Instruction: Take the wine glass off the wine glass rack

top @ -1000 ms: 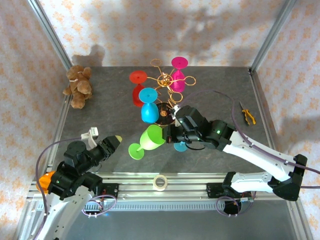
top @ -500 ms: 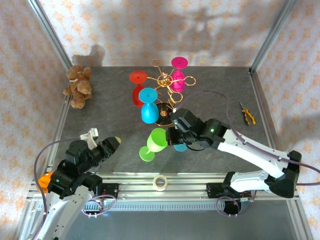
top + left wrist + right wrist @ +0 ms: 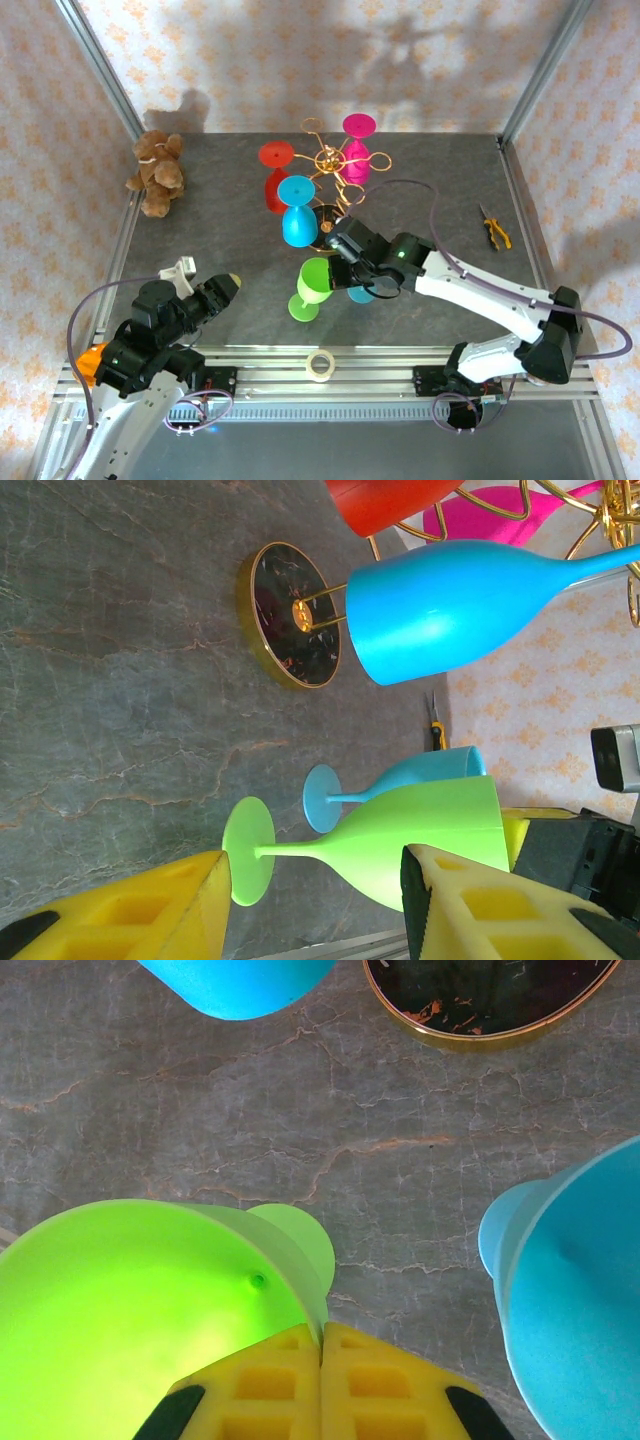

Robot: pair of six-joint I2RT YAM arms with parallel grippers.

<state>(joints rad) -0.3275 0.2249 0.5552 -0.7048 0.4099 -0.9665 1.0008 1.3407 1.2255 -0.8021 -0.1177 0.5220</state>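
Now pinching the green wine glass (image 3: 314,277) rim between closed right fingers (image 3: 268,1392). Holding nothing in half-parted left fingers (image 3: 470,902).

Bright, even light from overhead. Soft, blurry shadows on back wall (image 3: 400,45) & by teddy bear (image 3: 155,175). Glossy reflections on wine glass rack (image 3: 290,630) base. Green wine glass (image 3: 130,1310) interior glows near blown-out in right wrist view; close-up edges slightly soft.
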